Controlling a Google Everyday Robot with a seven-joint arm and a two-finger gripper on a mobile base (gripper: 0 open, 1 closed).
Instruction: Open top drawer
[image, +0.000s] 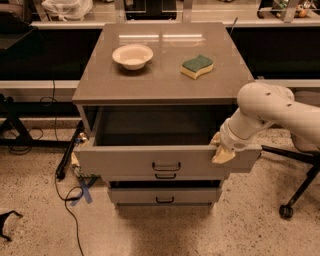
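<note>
On the worktop (165, 85) a white bowl (132, 56) sat at the far left, with a green-and-yellow sponge (197, 66) to its right. Below, the top drawer (150, 160) stood pulled out toward the near side, its plain grey box open to view. The tool (221, 151) rested at the right end of the drawer's front; whether it was apart or clamped could not be told.

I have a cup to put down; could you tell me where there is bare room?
Bare: the front strip of the cabinet top, and between the bowl and sponge; inside the top drawer nothing shows. Crowded: its front edge by the gripper.
</note>
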